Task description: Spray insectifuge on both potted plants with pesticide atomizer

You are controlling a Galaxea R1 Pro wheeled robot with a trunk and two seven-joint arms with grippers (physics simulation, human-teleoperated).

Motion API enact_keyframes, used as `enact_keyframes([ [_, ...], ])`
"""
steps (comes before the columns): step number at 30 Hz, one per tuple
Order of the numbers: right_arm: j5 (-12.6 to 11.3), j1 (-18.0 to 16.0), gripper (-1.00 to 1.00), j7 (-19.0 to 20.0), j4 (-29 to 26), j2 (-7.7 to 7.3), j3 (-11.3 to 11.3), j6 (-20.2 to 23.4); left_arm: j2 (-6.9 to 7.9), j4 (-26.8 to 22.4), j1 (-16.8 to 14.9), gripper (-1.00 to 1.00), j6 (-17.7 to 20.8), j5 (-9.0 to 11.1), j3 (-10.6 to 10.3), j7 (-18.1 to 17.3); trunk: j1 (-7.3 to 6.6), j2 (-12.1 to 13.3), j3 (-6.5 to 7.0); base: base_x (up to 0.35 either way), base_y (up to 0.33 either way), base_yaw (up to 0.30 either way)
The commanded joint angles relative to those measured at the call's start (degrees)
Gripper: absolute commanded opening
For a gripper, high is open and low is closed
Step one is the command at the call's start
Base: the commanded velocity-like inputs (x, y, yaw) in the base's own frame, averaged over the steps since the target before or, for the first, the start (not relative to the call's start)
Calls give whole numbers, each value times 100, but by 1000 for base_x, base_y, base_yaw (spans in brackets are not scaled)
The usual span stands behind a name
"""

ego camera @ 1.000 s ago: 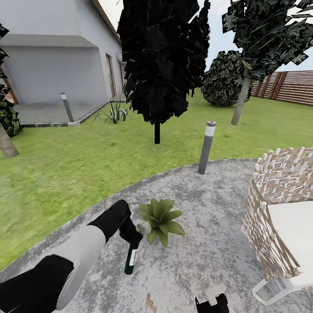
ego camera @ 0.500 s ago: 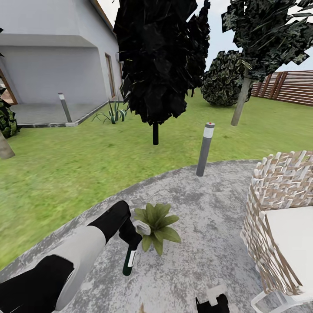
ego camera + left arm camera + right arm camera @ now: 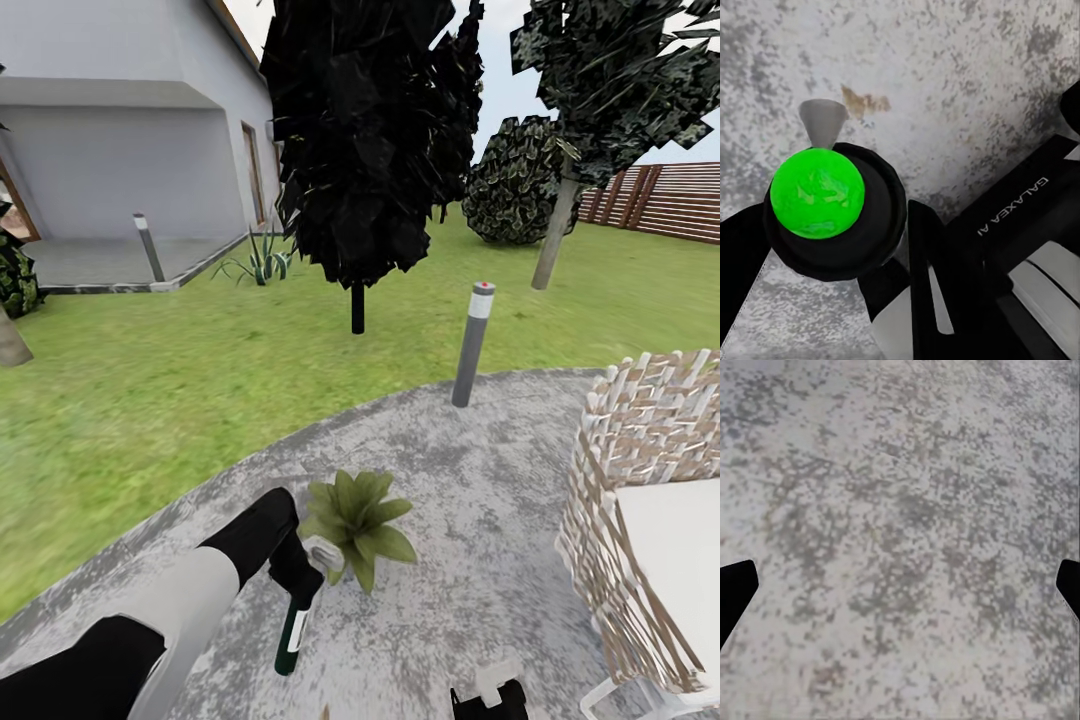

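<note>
My left gripper is shut on the pesticide atomizer, a dark green bottle with a white band that hangs bottom-down over the stone patio. Its whitish trigger head points toward a potted plant, a low rosette of broad green leaves just beyond it. In the left wrist view the bottle's bright green top sits between my black fingers. My right gripper is open over bare grey stone, and its wrist shows at the head view's lower edge. The insectifuge is out of view.
A grey bollard lamp stands at the patio's far rim. A wicker chair with a white cushion is at the right. Beyond lie lawn, a dark tree, bushes, a spiky plant, a house and a wooden fence.
My left arm has drawn back and down a little with the atomizer, which now hangs lower beside the plant. The head view has shifted slightly.
</note>
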Motion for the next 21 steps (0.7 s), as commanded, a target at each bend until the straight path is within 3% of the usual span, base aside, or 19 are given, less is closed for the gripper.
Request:
enact_keyframes([
  [1,60,-1,100,-27,5,2,-45,-16,-7,-10,2,-100,23,-58,-6,-60,1,-2,-5,206,0,0],
  [6,60,-2,100,-27,4,2,-45,-16,-16,-11,11,-100,13,-71,-4,-60,1,-2,-5,48,0,-4],
  [13,60,-3,100,-29,4,2,-45,-16,13,-11,11,-100,19,-79,-30,-54,1,-2,-5,2,0,-201],
  [21,73,-2,100,-28,4,2,-38,-16,17,-1,18,-100,13,-64,-24,-44,1,-2,-5,0,0,-20],
])
